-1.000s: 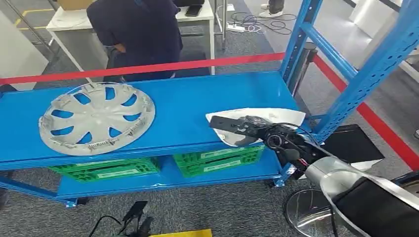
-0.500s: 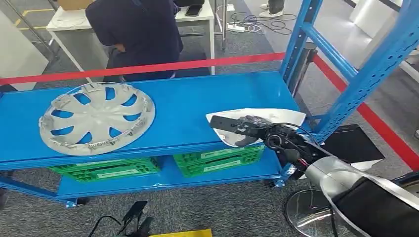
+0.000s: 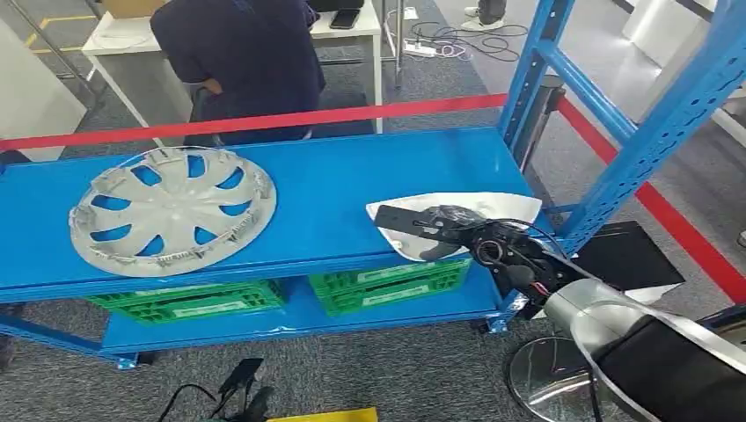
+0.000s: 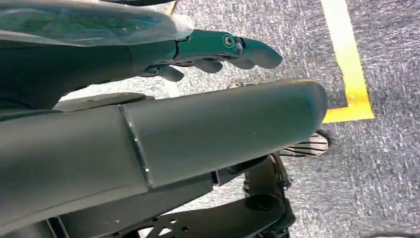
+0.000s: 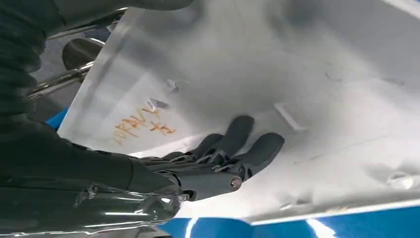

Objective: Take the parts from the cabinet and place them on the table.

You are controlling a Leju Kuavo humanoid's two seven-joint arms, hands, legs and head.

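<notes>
Nothing has moved since a second ago: the right hand (image 3: 431, 230) is still over the white panel (image 3: 475, 209) at the right end of the blue shelf (image 3: 334, 193), fingers (image 5: 233, 148) over its upper face. Far left lies a silver hubcap (image 3: 171, 211). Left hand (image 4: 218, 54) hangs with fingers loosely curled, holding nothing.
</notes>
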